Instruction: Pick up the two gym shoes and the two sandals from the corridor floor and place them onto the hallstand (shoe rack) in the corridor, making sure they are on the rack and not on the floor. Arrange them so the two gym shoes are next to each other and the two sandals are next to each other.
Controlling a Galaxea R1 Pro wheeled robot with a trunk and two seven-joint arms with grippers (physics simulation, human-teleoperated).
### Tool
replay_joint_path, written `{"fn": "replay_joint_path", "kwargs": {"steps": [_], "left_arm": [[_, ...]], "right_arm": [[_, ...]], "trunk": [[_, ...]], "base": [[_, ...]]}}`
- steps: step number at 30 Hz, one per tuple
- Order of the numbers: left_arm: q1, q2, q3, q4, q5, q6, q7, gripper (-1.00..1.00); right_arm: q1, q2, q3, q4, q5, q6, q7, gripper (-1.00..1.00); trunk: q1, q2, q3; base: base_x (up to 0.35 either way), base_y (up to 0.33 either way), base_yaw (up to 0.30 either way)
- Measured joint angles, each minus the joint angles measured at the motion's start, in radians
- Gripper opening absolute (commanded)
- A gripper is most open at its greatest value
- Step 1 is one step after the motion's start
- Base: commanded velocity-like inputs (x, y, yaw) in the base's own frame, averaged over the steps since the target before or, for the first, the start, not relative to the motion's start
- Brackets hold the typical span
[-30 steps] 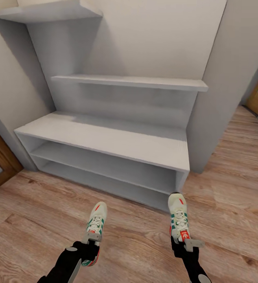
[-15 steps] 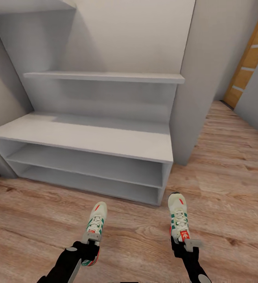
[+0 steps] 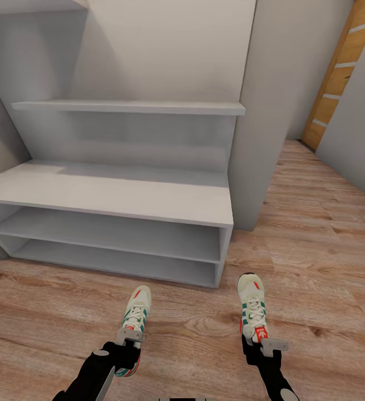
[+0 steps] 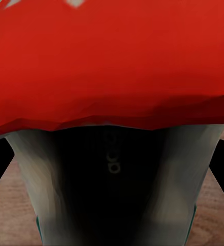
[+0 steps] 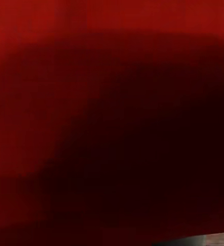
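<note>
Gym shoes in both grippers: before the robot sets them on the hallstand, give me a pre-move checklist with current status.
1. Left gripper shut on the left gym shoe at its heel: ok.
2. Right gripper shut on the right gym shoe at its heel: ok.
3. Hallstand top surface free for both shoes: ok.
4. Hallstand squarely ahead of both arms: not ok; the right shoe sits past the unit's right end, over the corridor floor.
5. Shoes clear of the floor: ok.
6. Sandals located: cannot tell.
</note>
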Motion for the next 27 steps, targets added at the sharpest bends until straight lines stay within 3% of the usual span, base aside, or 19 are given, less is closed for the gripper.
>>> {"fn": "replay_joint_path", "kwargs": {"steps": [14, 20, 27], "left_arm": [[0.000, 0.000, -0.001, 0.000, -0.001, 0.000, 0.000, -1.00], [0.000, 0.000, -0.001, 0.000, -0.001, 0.000, 0.000, -1.00], [0.000, 0.000, -0.001, 0.000, -0.003, 0.000, 0.000, -1.00]], "right_arm": [[0.000, 0.000, 0.000, 0.003, 0.000, 0.000, 0.000, -1.00], [0.000, 0.000, 0.000, 0.003, 0.000, 0.000, 0.000, -1.00], [0.000, 0.000, 0.000, 0.003, 0.001, 0.000, -0.001, -1.00]], "trunk": [[0.000, 0.000, 0.000], [0.000, 0.000, 0.000], [0.000, 0.000, 0.000]], "base": [[-0.302, 0.017, -0.001], [-0.251, 0.224, 0.000], [-0.035, 0.325, 0.000]]}}
